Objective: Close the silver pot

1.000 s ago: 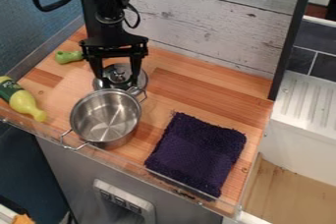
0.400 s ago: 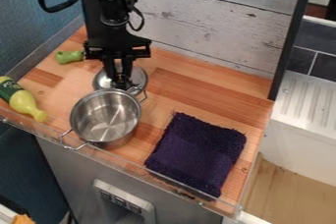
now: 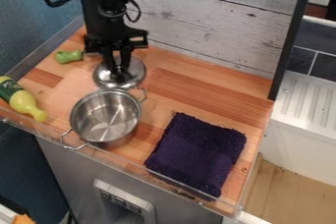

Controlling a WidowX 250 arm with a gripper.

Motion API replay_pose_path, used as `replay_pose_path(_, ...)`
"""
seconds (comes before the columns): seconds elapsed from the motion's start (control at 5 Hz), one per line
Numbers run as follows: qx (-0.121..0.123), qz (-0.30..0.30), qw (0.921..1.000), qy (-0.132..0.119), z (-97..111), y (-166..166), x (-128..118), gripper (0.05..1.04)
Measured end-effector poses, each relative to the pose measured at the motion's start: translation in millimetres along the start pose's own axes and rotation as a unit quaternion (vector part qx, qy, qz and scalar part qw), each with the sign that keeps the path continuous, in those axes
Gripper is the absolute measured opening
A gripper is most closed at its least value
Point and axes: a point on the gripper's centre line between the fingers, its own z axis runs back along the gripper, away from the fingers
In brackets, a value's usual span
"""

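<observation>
Because the silver pot stands uncovered near the front edge of the surface, the closing itself is left to do. Just behind it, the gripper is drawn narrow, apparently pinching the lid by its knob, so the grasp looks done; lifting, carrying and seating remain. The way to the rim is short, over the rear handle. The dark cloth lies right of the pot, the bottle left, the plank wall behind.

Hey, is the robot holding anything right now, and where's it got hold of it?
Yes, the gripper has the silver lid, pinched at the centre of its top.
</observation>
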Motion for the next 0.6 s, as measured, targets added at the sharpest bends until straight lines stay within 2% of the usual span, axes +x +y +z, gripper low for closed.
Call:
replay_pose_path(0.2, -0.011, 0.009, 0.9999, -0.005, 5.6, 0.9, 7.6, 0.285)
replay_pose_path(0.4, -0.032, 0.006, 0.9992, -0.025, 33.1, 0.4, 1.7, 0.285)
replay_pose_path(0.6, -0.047, 0.004, 0.9973, -0.056, 73.1, 9.3, -12.6, 0.285)
